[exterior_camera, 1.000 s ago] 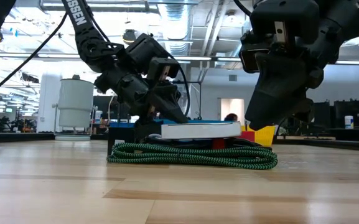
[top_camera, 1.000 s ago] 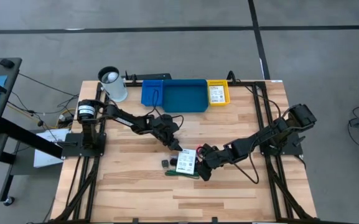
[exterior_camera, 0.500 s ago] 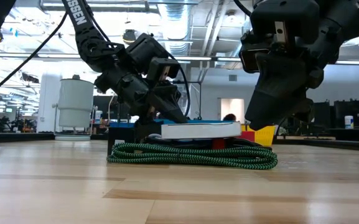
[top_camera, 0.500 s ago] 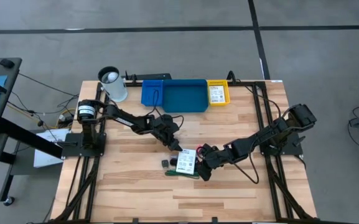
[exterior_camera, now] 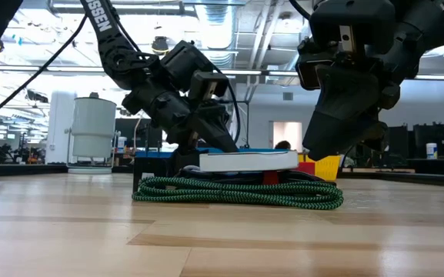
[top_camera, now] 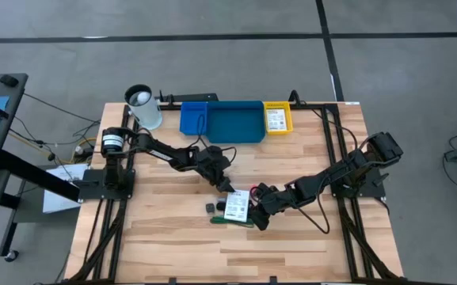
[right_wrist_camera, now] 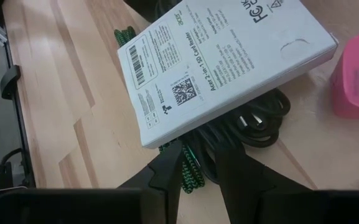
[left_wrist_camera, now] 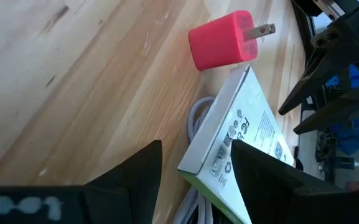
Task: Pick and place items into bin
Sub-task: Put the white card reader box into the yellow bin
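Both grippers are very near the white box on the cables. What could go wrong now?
1. The white box lies loosely on the green braided cable; lifting either may tip it or drag the pile.
2. The left gripper and right gripper crowd the box and might collide.
3. The pink plug adapter could be knocked away.

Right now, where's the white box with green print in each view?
High: white box at table centre, between both grippers.
Low: flat white slab on the green braided cable.
Left wrist: lower centre, corner between the fingers.
Right wrist: label up, filling the upper middle.
Shared landmark: pink plug cube beside it.
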`<act>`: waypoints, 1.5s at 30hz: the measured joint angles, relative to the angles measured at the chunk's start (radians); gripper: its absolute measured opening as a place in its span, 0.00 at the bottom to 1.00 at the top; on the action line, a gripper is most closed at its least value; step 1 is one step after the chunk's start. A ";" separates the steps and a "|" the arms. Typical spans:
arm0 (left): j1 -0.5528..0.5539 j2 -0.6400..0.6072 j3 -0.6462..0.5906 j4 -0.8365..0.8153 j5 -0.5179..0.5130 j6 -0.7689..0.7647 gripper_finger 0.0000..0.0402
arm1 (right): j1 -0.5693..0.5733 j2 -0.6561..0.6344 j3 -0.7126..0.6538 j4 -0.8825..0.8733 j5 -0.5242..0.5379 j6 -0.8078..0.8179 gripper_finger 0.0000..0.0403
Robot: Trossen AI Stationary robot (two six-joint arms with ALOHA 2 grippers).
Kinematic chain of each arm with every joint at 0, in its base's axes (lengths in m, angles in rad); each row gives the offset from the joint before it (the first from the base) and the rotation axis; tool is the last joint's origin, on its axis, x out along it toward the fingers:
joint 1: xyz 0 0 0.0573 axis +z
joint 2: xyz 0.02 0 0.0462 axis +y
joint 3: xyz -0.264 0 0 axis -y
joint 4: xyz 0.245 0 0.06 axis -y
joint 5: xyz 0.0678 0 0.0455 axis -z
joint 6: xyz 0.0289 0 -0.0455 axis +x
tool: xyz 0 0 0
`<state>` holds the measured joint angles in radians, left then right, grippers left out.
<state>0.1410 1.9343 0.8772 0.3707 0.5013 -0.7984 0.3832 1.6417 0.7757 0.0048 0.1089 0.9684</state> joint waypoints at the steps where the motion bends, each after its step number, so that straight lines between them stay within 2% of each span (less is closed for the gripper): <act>1: 0.000 0.000 0.000 -0.002 0.003 0.002 0.45 | 0.000 0.000 0.000 0.000 0.000 0.000 0.23; 7: -0.005 0.000 0.000 -0.011 0.016 0.029 0.44 | 0.000 0.000 0.000 0.000 0.000 0.000 0.23; 12: -0.006 0.000 0.002 -0.017 0.023 0.033 0.39 | 0.000 0.000 0.000 0.000 0.001 0.000 0.23; 35: -0.006 0.000 0.001 -0.022 0.026 0.052 0.02 | 0.000 -0.001 0.000 0.001 0.018 0.000 0.23; 45: -0.006 0.000 0.000 -0.022 0.025 0.052 0.02 | 0.002 -0.001 0.000 -0.005 0.000 0.000 0.23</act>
<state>0.1351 1.9347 0.8776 0.3489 0.5262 -0.7464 0.3851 1.6405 0.7757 0.0000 0.1088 0.9684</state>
